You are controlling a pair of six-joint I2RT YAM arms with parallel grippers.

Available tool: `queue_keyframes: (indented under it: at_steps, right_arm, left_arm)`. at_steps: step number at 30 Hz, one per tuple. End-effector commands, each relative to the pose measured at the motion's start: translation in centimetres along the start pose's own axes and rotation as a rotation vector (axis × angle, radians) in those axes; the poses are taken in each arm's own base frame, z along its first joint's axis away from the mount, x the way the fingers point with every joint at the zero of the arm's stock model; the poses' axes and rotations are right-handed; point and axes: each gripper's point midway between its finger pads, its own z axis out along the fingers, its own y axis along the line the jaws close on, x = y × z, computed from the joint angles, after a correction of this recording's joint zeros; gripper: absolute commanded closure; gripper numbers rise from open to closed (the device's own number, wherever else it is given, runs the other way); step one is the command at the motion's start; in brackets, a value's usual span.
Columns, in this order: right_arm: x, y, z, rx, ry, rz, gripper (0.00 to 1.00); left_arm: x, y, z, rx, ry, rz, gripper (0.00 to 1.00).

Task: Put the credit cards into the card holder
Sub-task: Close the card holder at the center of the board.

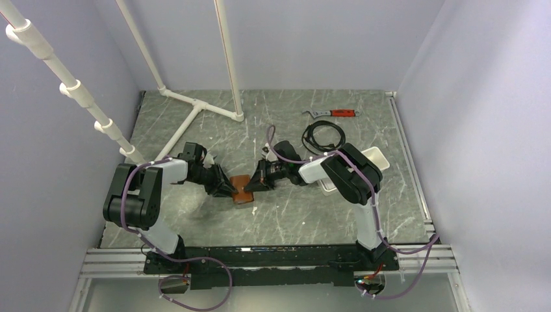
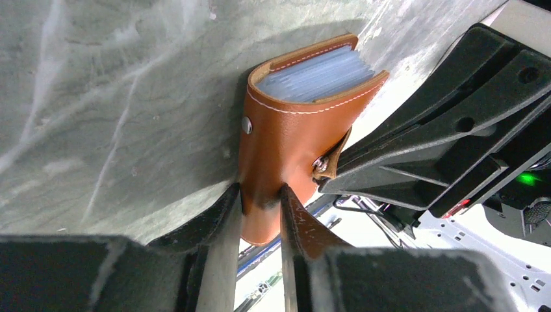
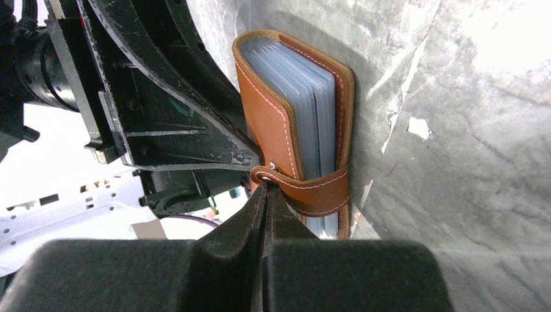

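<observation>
1. Since both arms work on it at once, the holder [image 2: 286, 130] sits mid-table between them, back cover toward the table [image 2: 97, 97]. I can't tell if it lies fully flat or is slightly lifted.
2. Clear sleeves [image 3: 305, 97] fill it. I can't make out any cards in them.
3. Tab [image 3: 315, 190] wraps over the sleeve edges to the front cover. Can't tell whether its snap is seated.
4. Left gripper [image 2: 260, 195] is clamped on the holder's end, one finger on each side of the leather. My read: it's the anchor, so the holder doesn't slide or flip when the other side pulls.
5. Right gripper [image 3: 265, 198] is closed, tips pinching the tab's free end right by the snap. The step is probably working the tab open to reach the pockets.
6. No loose cards in any view. White tray [image 1: 380, 156] is mostly hidden behind the right arm, contents not visible.
7. Wrench [image 1: 333, 113] and coiled cable [image 1: 323, 135] lie at the far side, well apart from the work.
8. Risk: thin tab, small purchase, so a slip leaves the holder shut. Task looks early.
</observation>
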Motion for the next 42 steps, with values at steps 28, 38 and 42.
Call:
queue_keyframes:
  at_steps: [28, 38, 42]
  right_arm:
    - [-0.9, -14.2, -1.8, 0.914, 0.181, 0.066, 1.00]
    - [-2.7, -14.1, -0.9, 1.076, 0.223, -0.007, 1.00]
    - [-3.0, -14.1, 0.3, 1.124, 0.220, -0.036, 1.00]
  left_arm:
    - [0.8, -1.4, 0.3, 0.045, 0.007, 0.085, 0.71]
    - [0.6, -2.6, 0.2, 0.041, -0.010, 0.129, 0.70]
    - [0.5, -2.9, -0.2, 0.036, -0.028, 0.141, 0.70]
